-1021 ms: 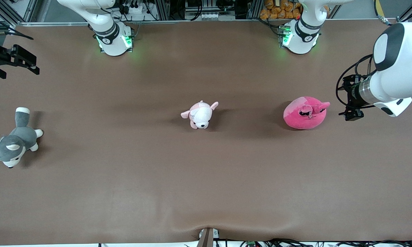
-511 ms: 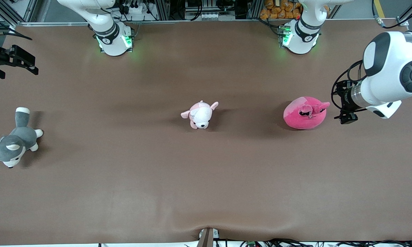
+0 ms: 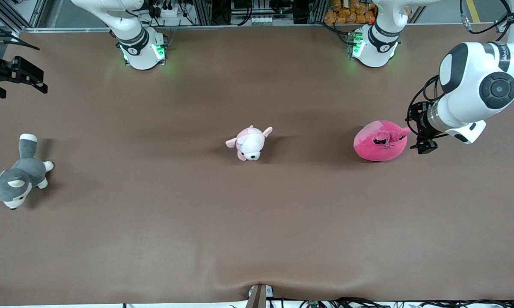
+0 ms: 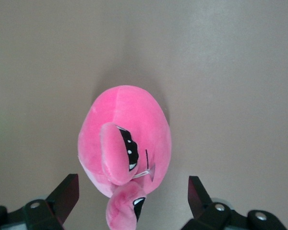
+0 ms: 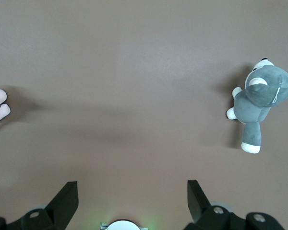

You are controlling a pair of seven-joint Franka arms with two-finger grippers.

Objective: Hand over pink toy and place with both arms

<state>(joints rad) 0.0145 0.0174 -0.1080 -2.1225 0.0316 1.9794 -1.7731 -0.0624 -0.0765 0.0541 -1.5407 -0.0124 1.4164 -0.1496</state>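
Two black fingers of the left gripper (image 4: 129, 196) stand wide apart, hovering just beside the round hot-pink plush toy (image 3: 380, 140) on the brown table (image 3: 257, 222), at its left-arm end. To grasp well, centre the spread fingers over the plush body, not its floppy ear, then descend. Since a second ago this gripper has closed in on the toy. The right gripper (image 5: 129, 196) waits, fingers apart, near the grey-and-white husky plush (image 3: 16, 176).

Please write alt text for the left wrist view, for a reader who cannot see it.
The left hand, its fingers open, hangs over the pink toy, which lies on the brown table between the two fingers.
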